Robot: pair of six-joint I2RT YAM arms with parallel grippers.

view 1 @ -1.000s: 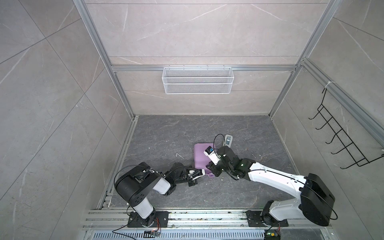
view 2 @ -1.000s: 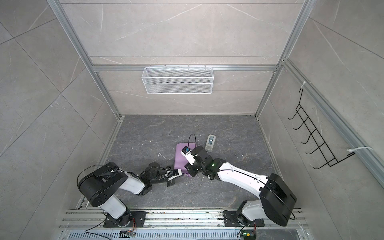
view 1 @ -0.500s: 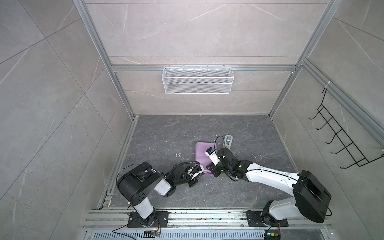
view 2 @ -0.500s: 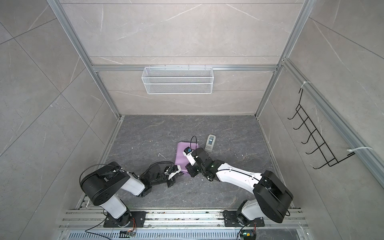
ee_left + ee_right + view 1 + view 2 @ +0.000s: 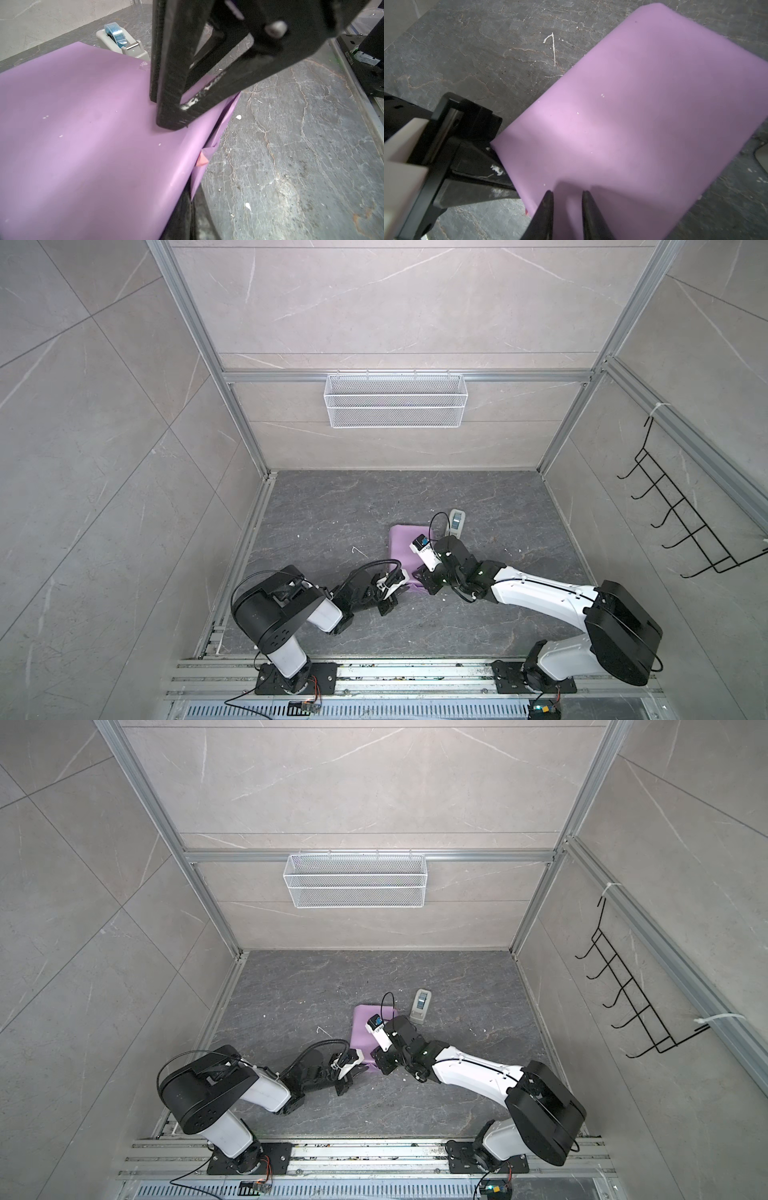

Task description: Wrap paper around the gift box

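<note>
Paper [image 5: 402, 547] is staying put, folded lilac side out, in the middle of the floor [image 5: 332, 531]; the gift box is hiding inside, I think. The right gripper [image 5: 566, 194] is closing a tiny bit from a second ago, tips a little apart, pressing down at its 5 o'clock corner. The left gripper [image 5: 399, 580], jaws together, is pushing at 7 o'clock. So the near fold is likely getting flattened. Paper is looking smooth and thin, one pink bit peeking out. A tape holder [image 5: 456, 522] is sitting at 2 o'clock.
</note>
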